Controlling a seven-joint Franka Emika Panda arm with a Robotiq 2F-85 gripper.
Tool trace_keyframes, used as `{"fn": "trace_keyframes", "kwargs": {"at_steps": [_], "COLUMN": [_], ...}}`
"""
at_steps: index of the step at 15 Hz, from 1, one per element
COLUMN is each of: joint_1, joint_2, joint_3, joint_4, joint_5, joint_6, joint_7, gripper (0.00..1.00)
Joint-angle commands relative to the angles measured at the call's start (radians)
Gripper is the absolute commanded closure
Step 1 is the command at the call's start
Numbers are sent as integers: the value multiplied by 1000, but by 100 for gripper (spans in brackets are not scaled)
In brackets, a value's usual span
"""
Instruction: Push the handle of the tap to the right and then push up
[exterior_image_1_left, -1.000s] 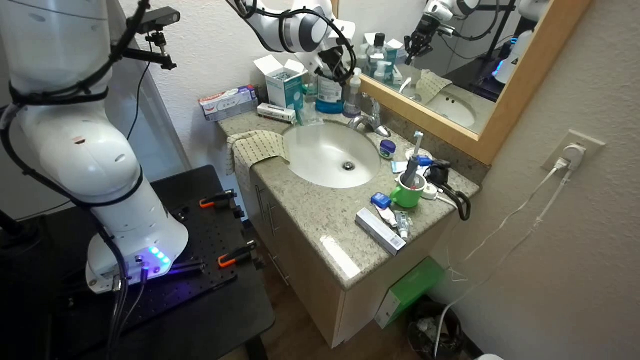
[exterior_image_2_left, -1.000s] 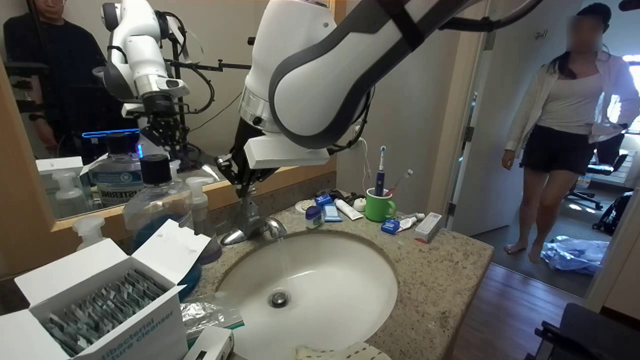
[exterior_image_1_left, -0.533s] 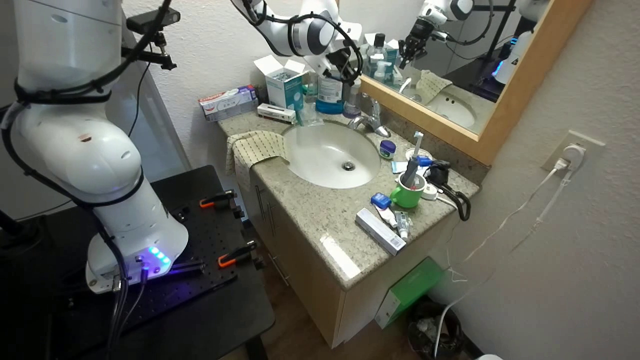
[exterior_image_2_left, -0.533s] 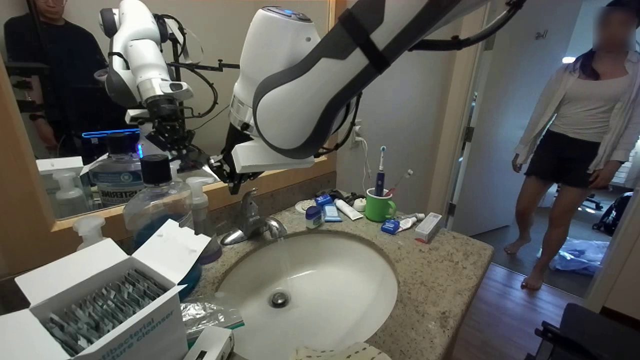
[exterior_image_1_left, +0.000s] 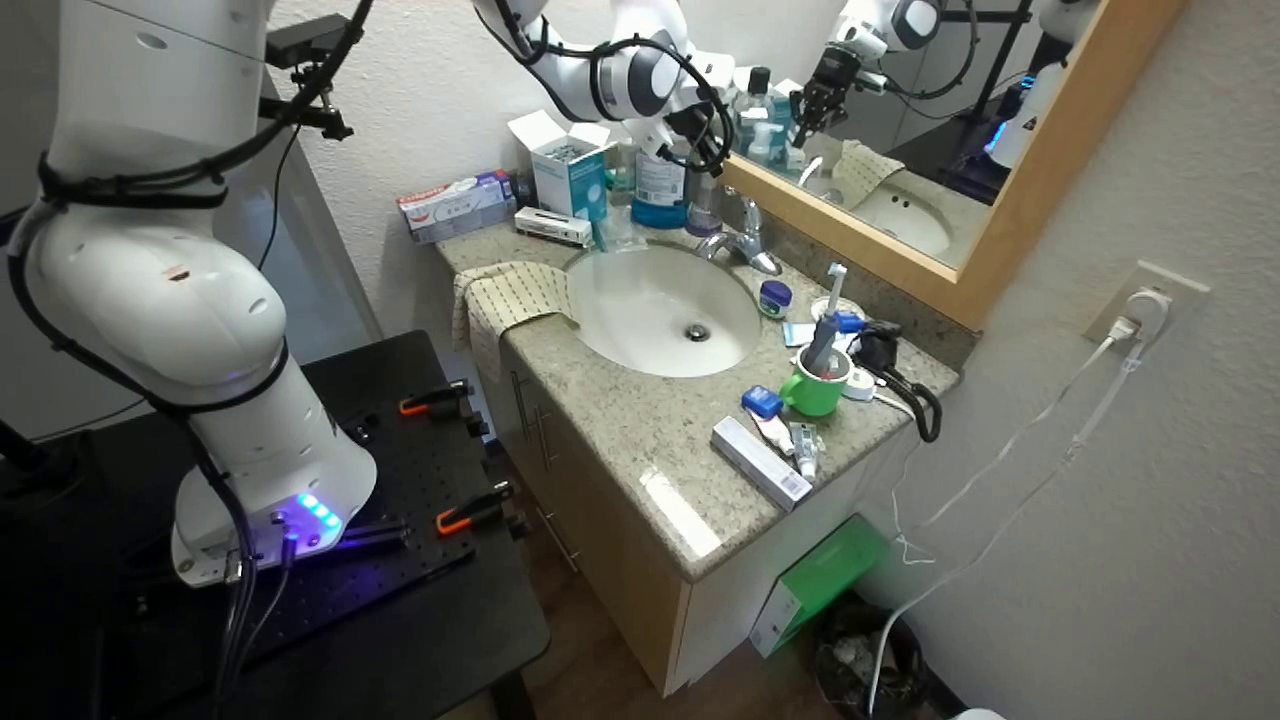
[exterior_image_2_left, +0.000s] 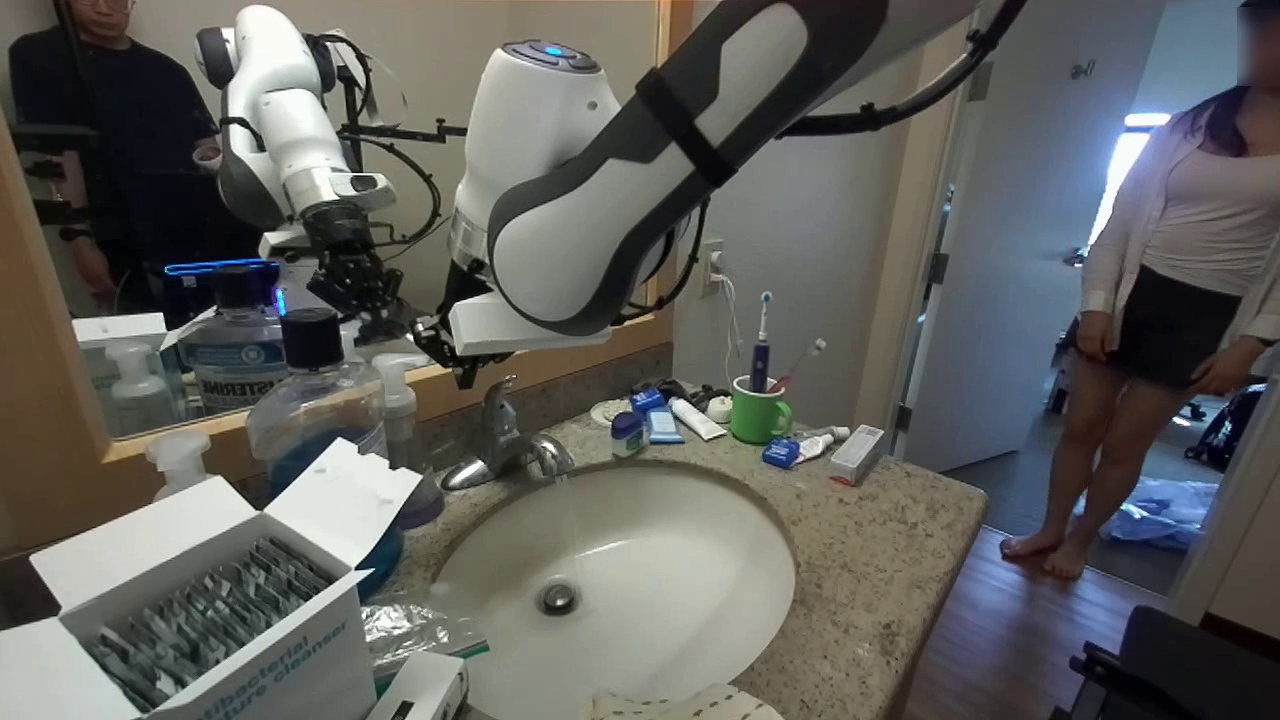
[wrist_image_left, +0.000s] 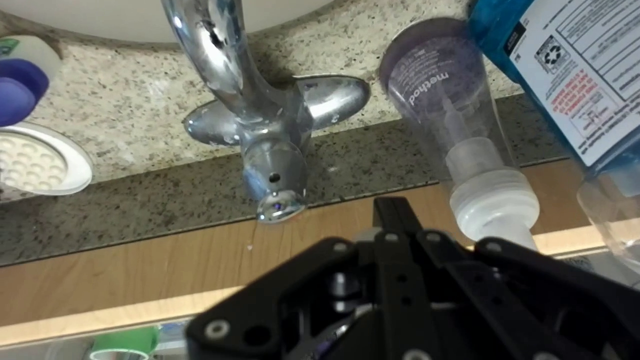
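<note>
Hovering now over the back of the counter (exterior_image_2_left: 865, 550) with the hand (wrist_image_left: 395, 204), pressed fingertip to fingertip on nothing, near the chrome handle (wrist_image_left: 276, 186) but apart from it! Spot that handle at the top of the tap (wrist_image_left: 265, 107), just beside the oval white basin (exterior_image_2_left: 680, 590), left of the hand in the wrist view.

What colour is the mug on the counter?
The mug is bright green outside; it shows best in an exterior view.
</note>
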Motion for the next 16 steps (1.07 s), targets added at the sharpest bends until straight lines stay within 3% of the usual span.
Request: {"fn": "trace_keyframes", "kwargs": {"at_steps": [1,16], "joint_1": [20,20], "joint_2": [36,34], "joint_3": [-29,-74], "joint_4": [48,15], "joint_5": [-4,1], "joint_6": [-21,-13], "joint_7": [39,145], "gripper": [100,100]}}
